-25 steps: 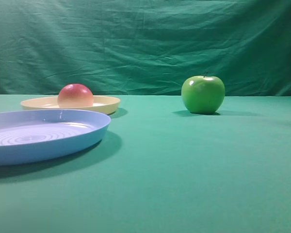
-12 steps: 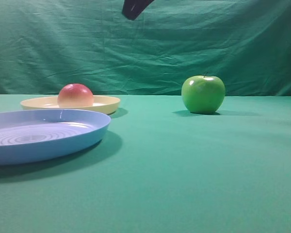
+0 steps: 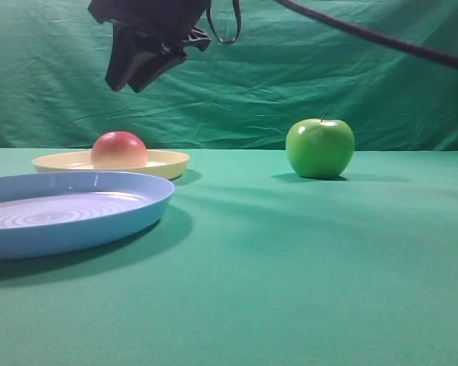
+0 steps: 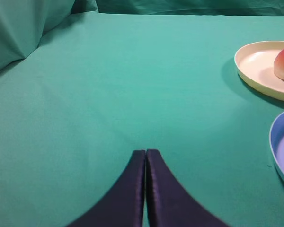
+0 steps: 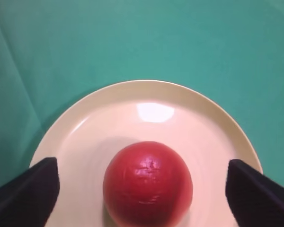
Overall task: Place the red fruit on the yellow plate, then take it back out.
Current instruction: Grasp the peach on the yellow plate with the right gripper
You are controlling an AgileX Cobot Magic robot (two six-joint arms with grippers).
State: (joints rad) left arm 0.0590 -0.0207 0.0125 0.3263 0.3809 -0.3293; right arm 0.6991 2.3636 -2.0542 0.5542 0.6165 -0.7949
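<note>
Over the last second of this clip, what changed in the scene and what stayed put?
The right gripper came into the high view from the top and moved down and left; it now hangs above the red fruit with jaws wide apart, as the right wrist view shows, touching nothing. The red fruit on the yellow plate, the blue plate and the green apple have not moved.

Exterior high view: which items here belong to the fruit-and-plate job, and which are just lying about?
Part of the job:
- red fruit, sitting on the plate
- yellow plate
- right gripper, open above the fruit

Just lying about:
- green apple
- blue plate
- left gripper, shut over bare cloth
</note>
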